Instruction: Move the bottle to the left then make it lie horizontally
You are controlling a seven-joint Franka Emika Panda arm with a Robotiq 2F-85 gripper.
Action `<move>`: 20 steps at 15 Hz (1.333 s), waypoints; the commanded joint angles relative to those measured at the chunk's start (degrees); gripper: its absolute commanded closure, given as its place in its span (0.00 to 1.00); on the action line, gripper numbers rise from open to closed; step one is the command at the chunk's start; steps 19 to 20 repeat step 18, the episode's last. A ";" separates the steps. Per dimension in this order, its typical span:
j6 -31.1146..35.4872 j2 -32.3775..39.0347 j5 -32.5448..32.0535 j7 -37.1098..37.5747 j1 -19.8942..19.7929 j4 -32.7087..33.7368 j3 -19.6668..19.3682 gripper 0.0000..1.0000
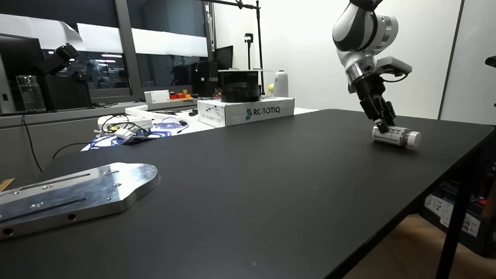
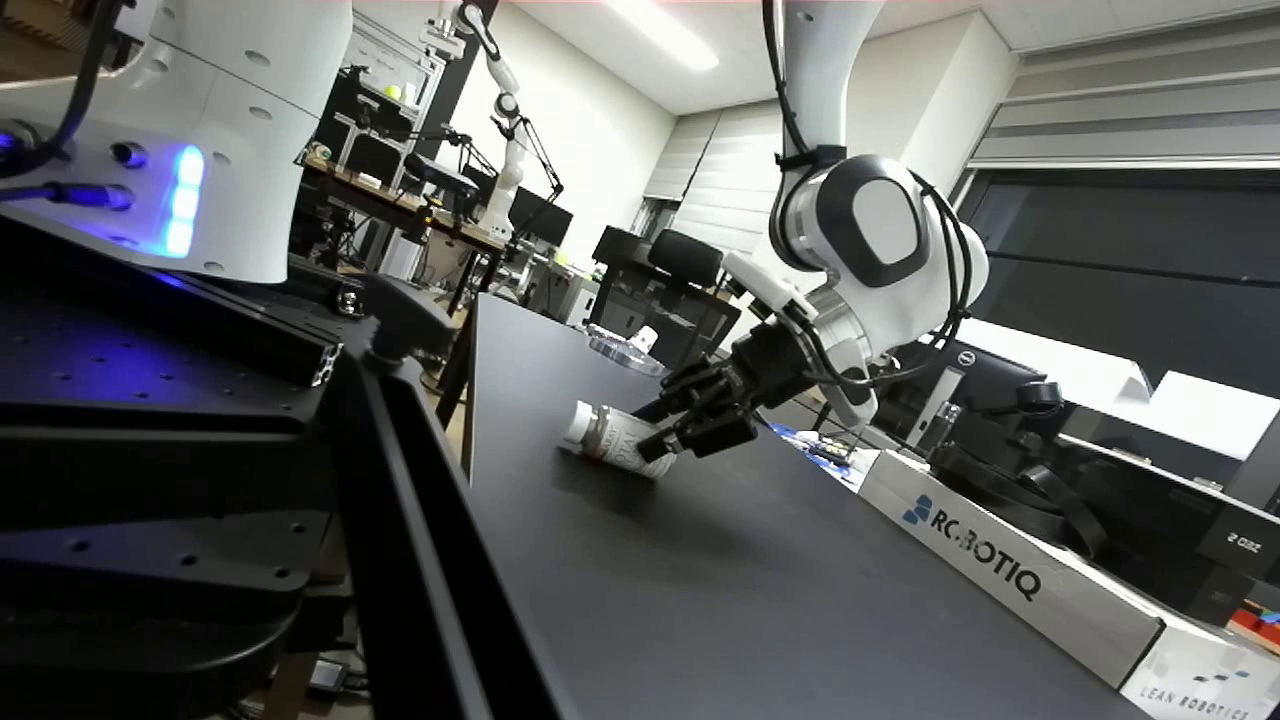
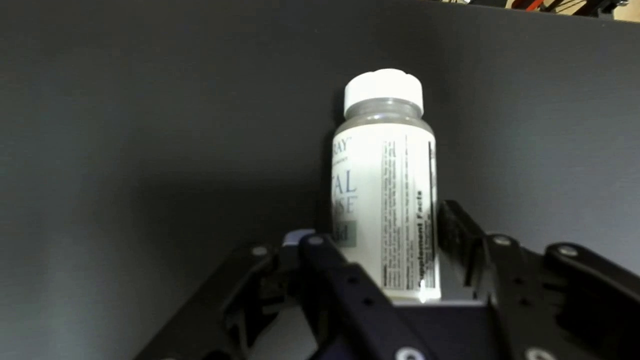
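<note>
Tabletop [image 1: 240,186]: matt black, broad, over a wood-toned floor [image 1: 407,248]. In an exterior view a machined metal plate [image 1: 89,190] lies at the picture's left edge. Along the tabletop's far side, a white box [image 1: 267,111] lettered ROBOTIQ, a black object [image 1: 240,93] on top; tangled cables [image 1: 130,131] near it. Behind, dark windows [image 1: 166,73], white sheets across the glass. In an exterior view, also a robot base [image 2: 230,130] with a lit blue strip, 1 more white arm [image 2: 507,130] and an office chair [image 2: 650,290] at the back.

Bottle [image 3: 384,200]: white label, white cap [image 3: 384,87], on its side near an edge of the tabletop, well apart from plate and box. Gripper [image 2: 648,430] clamped on the half away from the cap, 1 of the 2 fingers [image 3: 457,230] against each side. Cap projects beyond them. "Supplement Facts" panel faces the wrist camera. Whether the bottle bears on the tabletop or sits just above: cannot tell.
</note>
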 commanded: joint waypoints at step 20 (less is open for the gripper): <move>-3.79 -17.69 -0.56 -4.91 2.31 -4.90 2.57 0.00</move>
